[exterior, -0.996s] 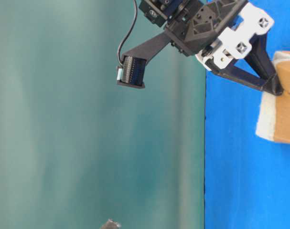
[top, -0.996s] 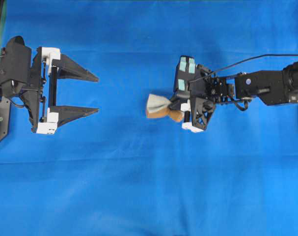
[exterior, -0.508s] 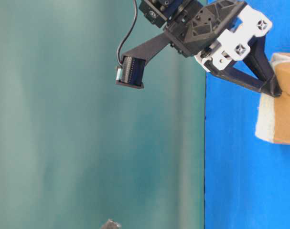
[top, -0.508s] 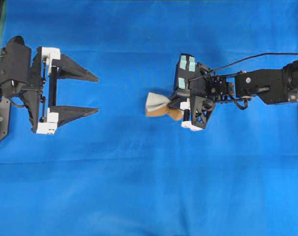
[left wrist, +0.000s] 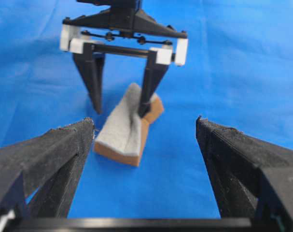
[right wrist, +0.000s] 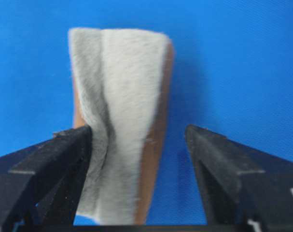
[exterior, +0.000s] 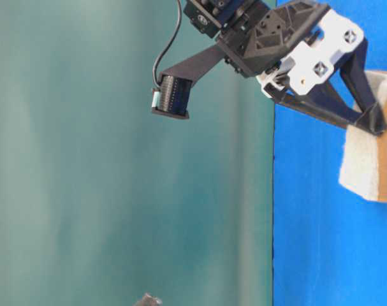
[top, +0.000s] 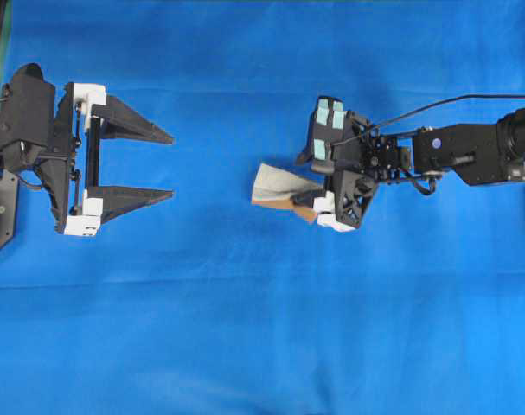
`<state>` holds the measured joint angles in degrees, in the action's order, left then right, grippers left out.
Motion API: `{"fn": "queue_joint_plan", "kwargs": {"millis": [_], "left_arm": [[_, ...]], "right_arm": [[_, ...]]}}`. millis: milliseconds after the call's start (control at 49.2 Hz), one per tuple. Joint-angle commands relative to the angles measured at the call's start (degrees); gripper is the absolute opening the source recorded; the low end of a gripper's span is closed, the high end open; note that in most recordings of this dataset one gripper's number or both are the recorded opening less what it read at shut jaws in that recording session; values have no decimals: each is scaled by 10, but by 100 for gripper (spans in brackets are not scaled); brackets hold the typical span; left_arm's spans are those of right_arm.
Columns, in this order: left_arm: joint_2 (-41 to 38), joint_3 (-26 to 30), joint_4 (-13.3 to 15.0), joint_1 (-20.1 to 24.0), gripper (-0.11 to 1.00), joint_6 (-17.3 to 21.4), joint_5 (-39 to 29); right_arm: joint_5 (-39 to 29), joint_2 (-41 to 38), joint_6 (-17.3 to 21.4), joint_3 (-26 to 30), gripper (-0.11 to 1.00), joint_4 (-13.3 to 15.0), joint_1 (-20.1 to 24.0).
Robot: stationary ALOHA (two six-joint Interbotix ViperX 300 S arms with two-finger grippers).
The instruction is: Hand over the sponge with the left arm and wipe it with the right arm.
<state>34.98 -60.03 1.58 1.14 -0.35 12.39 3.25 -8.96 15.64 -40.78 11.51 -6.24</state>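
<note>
The sponge (top: 279, 186), lying creased on the blue desk (top: 262, 328) at centre frame between the spread, no-longer-gripping right hand (top: 310, 188), is judged light, soft and compressible, best pinched across its long edges; the left hand (top: 163, 164) is held open and empty at left.

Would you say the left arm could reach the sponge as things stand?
Probably yes. The left gripper stands open and points across bare blue table at the sponge. Only the right gripper, open astride the sponge's far end, might crowd a grasp.
</note>
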Motion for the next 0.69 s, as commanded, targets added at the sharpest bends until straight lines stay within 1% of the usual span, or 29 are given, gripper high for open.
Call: {"fn": "queue_joint_plan", "kwargs": {"millis": [0, 284, 447, 671], "left_arm": [[2, 5, 0, 0, 82, 1, 7], [2, 5, 1, 0, 82, 1, 7], [2, 5, 0, 0, 82, 1, 6], [3, 5, 0, 0, 82, 2, 4]], "right_arm": [[-5, 27, 1, 7, 72, 1, 6], [-29, 82, 0, 8, 73, 1, 23], [-62, 120, -5, 8, 73, 3, 25], [-112, 188, -4, 14, 73, 17, 26]]}}
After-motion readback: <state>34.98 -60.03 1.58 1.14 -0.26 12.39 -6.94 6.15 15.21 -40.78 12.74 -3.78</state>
